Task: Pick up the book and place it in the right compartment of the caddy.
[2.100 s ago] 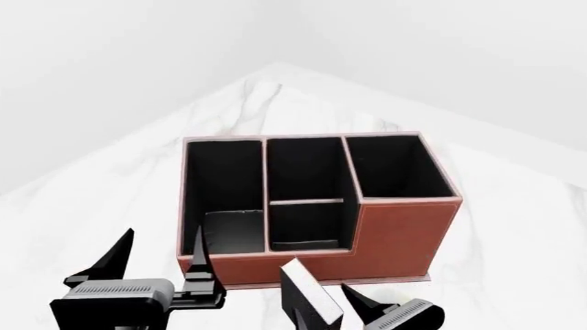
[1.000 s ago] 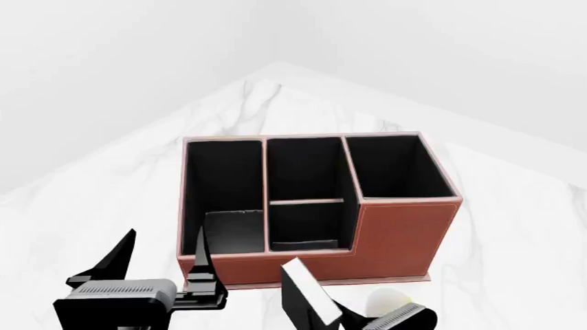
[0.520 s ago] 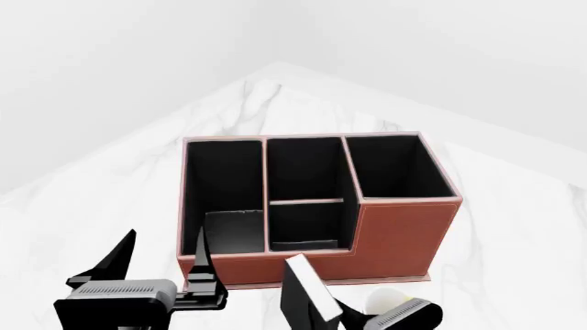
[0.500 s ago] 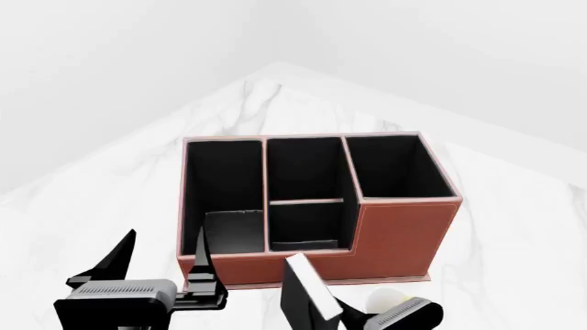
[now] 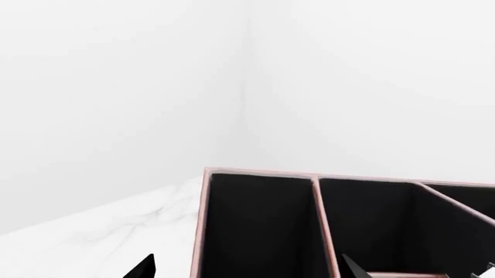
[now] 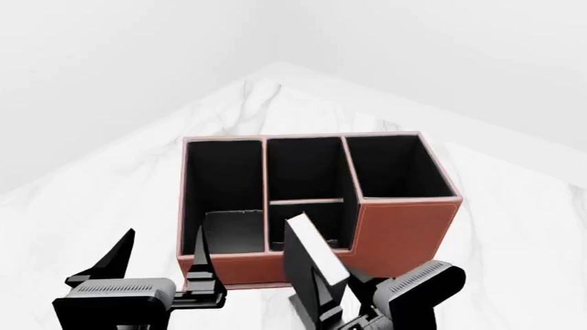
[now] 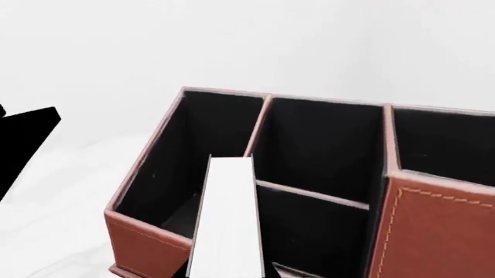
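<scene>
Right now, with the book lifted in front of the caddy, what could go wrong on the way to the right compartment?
1. The book, held by the right gripper, sits in front of the middle section; travelling straight ahead would likely drop it in the wrong slot.
2. The right compartment has a tall front wall; moving across too low could knock the caddy.
3. The book looks tilted, so a corner might catch the rim.

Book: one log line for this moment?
book: held by right gripper, lifted, in front of caddy | right compartment: nothing visible inside | left gripper: jaws open, holding nothing
</scene>
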### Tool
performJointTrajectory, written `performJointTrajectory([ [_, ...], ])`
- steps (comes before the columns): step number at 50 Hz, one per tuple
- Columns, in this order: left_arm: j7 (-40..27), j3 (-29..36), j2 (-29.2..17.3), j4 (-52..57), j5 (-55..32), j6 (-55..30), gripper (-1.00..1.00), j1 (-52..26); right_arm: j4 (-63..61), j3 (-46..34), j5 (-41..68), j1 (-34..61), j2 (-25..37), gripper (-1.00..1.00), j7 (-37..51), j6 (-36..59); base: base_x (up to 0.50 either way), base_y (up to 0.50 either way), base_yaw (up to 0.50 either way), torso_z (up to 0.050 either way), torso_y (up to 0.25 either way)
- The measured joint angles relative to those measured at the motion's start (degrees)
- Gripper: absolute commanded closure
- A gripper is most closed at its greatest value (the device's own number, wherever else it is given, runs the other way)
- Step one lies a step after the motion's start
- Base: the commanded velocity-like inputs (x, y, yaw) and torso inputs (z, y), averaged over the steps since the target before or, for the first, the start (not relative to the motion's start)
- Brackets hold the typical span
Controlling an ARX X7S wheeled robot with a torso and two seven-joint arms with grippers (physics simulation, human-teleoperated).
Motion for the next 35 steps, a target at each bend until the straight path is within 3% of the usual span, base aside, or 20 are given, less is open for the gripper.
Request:
performJointTrajectory([
  [15,-0.09,0.32,-0.22,0.08,-0.16,0.11,-1.00,0.08,-7.55,3.21,7.81,7.06,0.77,1.00,4.40,9.33,0.00,0.00,0.00,0.000,0.001],
  [35,-0.34,0.64,-0.52,0.09,-0.29,0.21,-1.00,0.14,-12.18,10.20,25.27,24.00,0.39,1.00,14.33,23.34,0.00,0.00,0.00,0.000,0.001],
])
